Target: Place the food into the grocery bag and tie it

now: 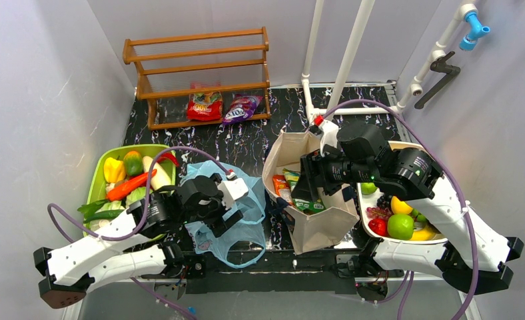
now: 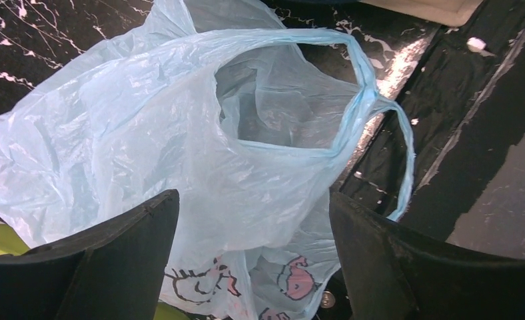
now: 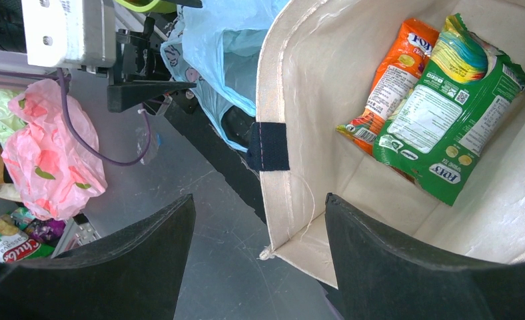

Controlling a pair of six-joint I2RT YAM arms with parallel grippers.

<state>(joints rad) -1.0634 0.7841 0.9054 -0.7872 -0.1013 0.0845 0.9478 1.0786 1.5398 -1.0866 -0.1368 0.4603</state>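
Black fingers (image 2: 113,260) of the left gripper (image 2: 253,200) are filling the bottom of the left wrist view. They are standing wide apart and are pinching nothing. Just beyond them the grocery bag (image 2: 146,133) is lying crumpled on the black marbled table (image 2: 486,133). Its mouth is gaping open and one loop handle (image 2: 406,147) is trailing to the right. Small printed figures are showing on the plastic close to the fingers.

From above, this bag is resting between the green tray (image 1: 98,175) of vegetables and the canvas tote (image 1: 320,230), near the front edge of the table. The left gripper is hovering over its near side.

The right gripper (image 3: 258,199) is also keeping its jaws spread wide, with nothing held. It is hanging over the tote's rim, and that rim with its navy handle patch (image 3: 268,147) is running up between the two fingers. Inside the tote the orange snack packet (image 3: 390,80) and the green snack packet (image 3: 446,113) are lying side by side and touching, the green one partly overlapping the orange one.

The green round fruit (image 1: 400,226) and a red piece (image 1: 378,227) are sitting in the white tray (image 1: 362,200) at the right, partly under the right arm. At the back, a wooden rack (image 1: 200,63) is carrying two more packets.
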